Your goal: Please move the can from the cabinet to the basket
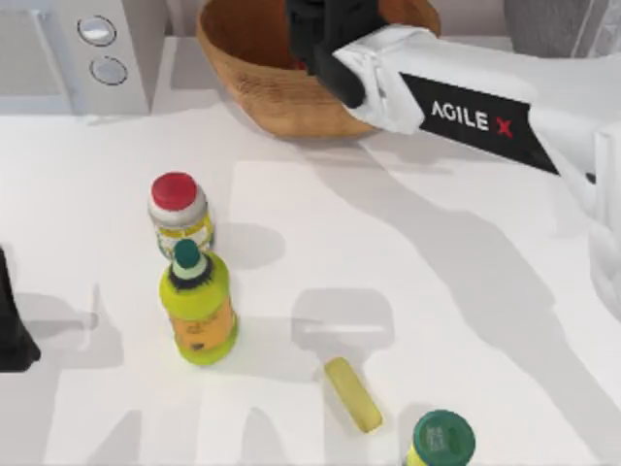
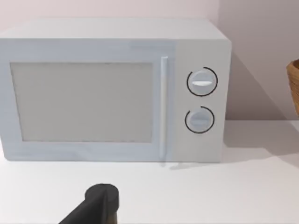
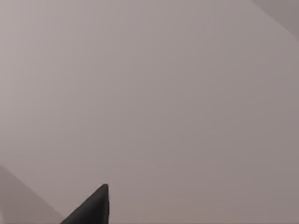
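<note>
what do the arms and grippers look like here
The right arm has a glossy white shell with a black panel reading AGILE X, the X in red, and ends in a black wrist and gripper. The left gripper is matte black, a dark pointed part in its wrist view.

A white microwave (image 2: 112, 91) stands on the white counter (image 2: 210, 191), backed against a pale wall. Its door carries a broad grey window (image 2: 81, 101) and a slim upright handle (image 2: 163, 105) along the window's three o'clock edge. Past the handle sit two round knobs, one above the other: the upper knob (image 2: 202, 82) and the lower knob (image 2: 200, 120), each ringed by a dark line. The microwave's shadow falls on the counter towards three o'clock. At the three o'clock edge, a curved sliver of the brown woven basket (image 2: 294, 86) shows. Down at six o'clock, a dark, pointed part of the left tool (image 2: 96, 205) pokes up over the counter.
</note>
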